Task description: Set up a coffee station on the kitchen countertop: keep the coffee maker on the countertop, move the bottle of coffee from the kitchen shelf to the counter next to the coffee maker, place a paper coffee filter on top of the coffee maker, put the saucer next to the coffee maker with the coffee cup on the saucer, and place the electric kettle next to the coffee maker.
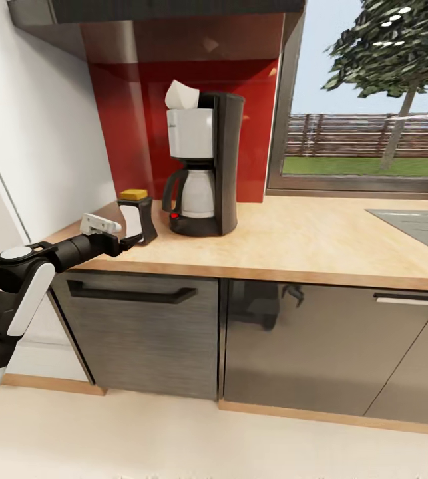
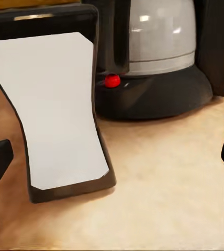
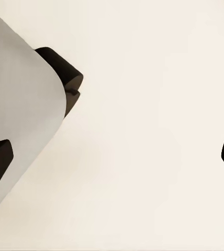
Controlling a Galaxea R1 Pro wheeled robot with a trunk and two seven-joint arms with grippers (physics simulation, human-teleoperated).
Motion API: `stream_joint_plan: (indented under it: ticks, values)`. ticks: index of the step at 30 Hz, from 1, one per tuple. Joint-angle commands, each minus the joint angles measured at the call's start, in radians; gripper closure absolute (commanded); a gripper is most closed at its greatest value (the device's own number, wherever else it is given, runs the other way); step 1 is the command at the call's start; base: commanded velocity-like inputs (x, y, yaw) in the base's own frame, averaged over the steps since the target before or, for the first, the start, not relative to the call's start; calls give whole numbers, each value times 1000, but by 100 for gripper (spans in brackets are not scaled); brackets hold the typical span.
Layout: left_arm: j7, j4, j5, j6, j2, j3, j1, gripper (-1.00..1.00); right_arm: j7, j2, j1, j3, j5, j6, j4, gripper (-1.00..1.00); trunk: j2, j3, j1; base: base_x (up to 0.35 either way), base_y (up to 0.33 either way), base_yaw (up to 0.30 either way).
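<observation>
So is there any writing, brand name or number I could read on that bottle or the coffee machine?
None can be read.
Bottle of coffee: its white label panel is blank, with no print.
Coffee maker: no brand or numbers show; its small red switch carries no legible mark.
Paper coffee filter on top of the machine: plain white.
Countertop and cabinet fronts: no text.

Behind the worktop we see a glossy red backsplash (image 1: 134, 113), with a dark overhead unit (image 1: 167, 10) above it. To its right, a window (image 1: 373, 100) shows a tree (image 1: 400, 53), a wooden fence (image 1: 367, 133) and a strip of grass (image 1: 367, 166). We note a grey sink (image 1: 420, 226) at the right edge. Below are grey cabinet fronts (image 1: 293, 339), one with a black bar handle (image 1: 130, 293), above a pale floor (image 1: 174, 439).
</observation>
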Motion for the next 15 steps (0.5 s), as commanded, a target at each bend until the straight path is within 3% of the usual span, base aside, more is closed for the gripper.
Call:
stream_joint_plan:
  ticks: [1, 7, 12, 13, 14, 15]
  values:
    - [1, -1, 5, 6, 1, -1, -1, -100, 6, 0, -1, 2, -7, -5, 3, -100, 0, -1, 0, -131, 0, 0]
    - [1, -1, 6, 6, 1, -1, -1, -100, 6, 0, -1, 2, -7, -5, 3, -100, 0, -1, 0, -234, 0, 0]
    - [-20, -6, 10, 7, 0, -1, -1, -100, 5, -2, -1, 2, -7, -6, 3, -100, 0, -1, 0, -80, 0, 0]
    - [-56, -8, 11, 7, 0, -1, -1, -100, 5, -3, -1, 1, -7, -6, 3, -100, 0, -1, 0, -28, 0, 0]
    - [-190, -8, 11, 8, -1, -1, -1, -100, 5, -3, -1, 1, -7, -7, 3, -100, 0, -1, 0, -11, 0, 0]
    - [-263, -8, 12, 8, -1, -1, -1, -100, 5, -3, -1, 1, -7, -7, 3, -100, 0, -1, 0, -7, 0, 0]
